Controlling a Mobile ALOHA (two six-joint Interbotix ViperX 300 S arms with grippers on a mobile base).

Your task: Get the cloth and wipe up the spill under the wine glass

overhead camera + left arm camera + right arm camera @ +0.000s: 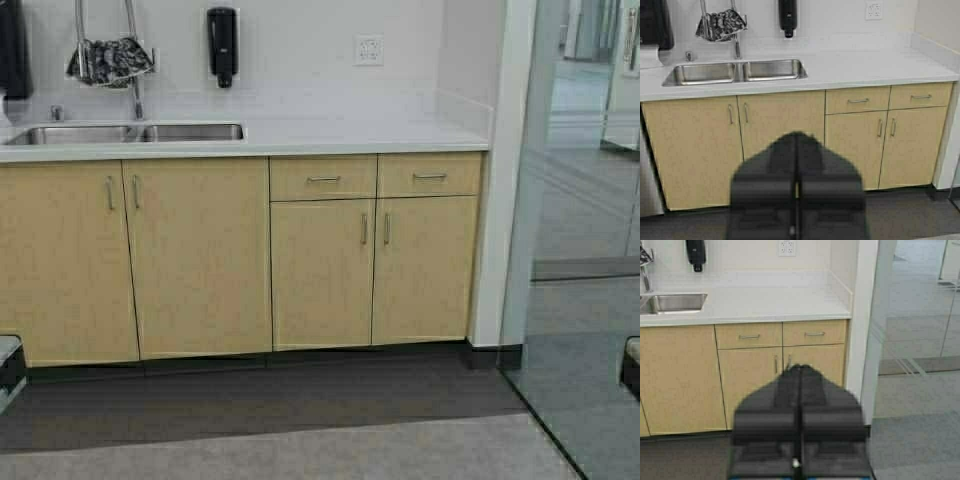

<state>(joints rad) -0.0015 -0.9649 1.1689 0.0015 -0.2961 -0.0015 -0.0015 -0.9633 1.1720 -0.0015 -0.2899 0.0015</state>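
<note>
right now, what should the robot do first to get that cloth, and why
Probably drive the base forward and to the left, toward the sink. The cloth hangs over the faucet behind the sink, across a stretch of floor, while the left gripper and right gripper sit shut and low, facing the cabinets. No wine glass is in view yet.

Left hand (796,192): matte black, two broad blocky fingers (762,192) pressed flat against each other, a thin vertical seam between them, tapering to a rounded peak at the tip. Stepped ledge lower down on each side. Right hand (800,422): same black twin-block build, same centre seam, small pale dot at the seam's base (a screw or pin, can't tell). High view shows only dark corners of each arm at the frame edges.
</note>
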